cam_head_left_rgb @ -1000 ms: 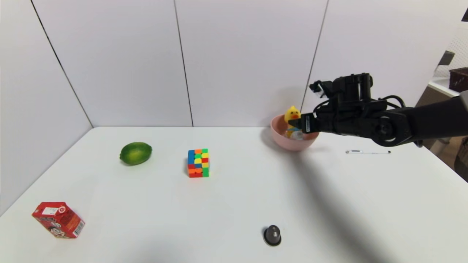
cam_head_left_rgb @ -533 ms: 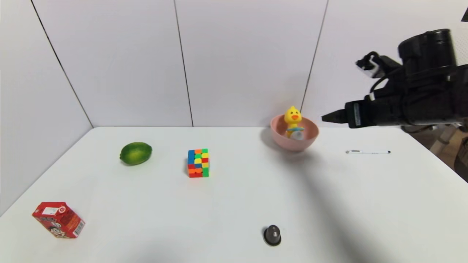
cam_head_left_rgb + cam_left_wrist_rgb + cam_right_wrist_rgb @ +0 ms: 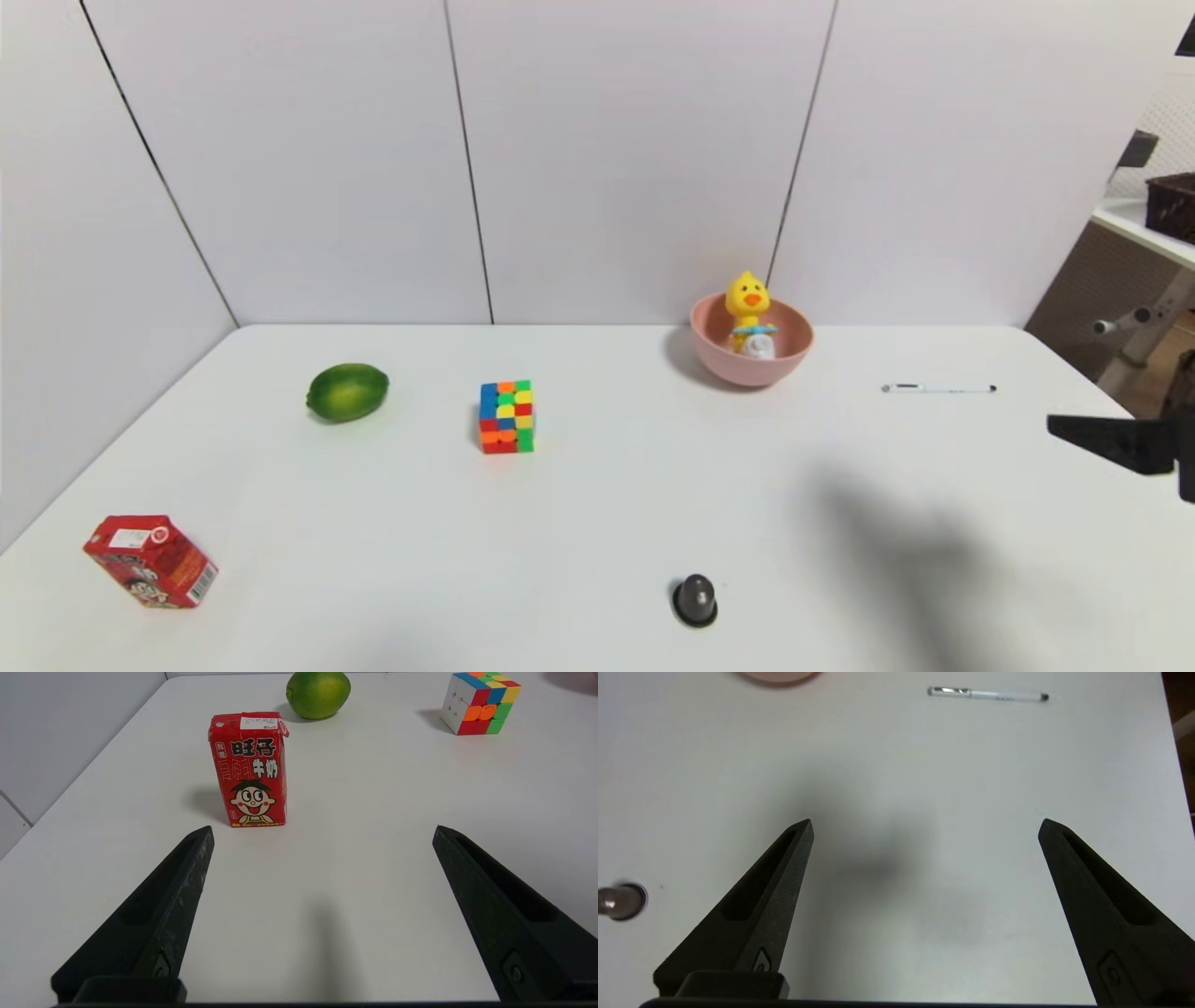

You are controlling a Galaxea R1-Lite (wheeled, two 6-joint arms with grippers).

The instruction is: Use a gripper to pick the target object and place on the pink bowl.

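Duck toy [image 3: 748, 313] in pink bowl [image 3: 724, 359], only bowl's edge in right wrist view.

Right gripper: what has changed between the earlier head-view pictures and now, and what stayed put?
The right gripper has left the duck toy in the pink bowl and drawn back toward the robot; only a fingertip shows at the head view's right edge. It is open and empty. Duck, bowl, lime, puzzle cube, red carton, pen and the open left gripper stayed as they were.
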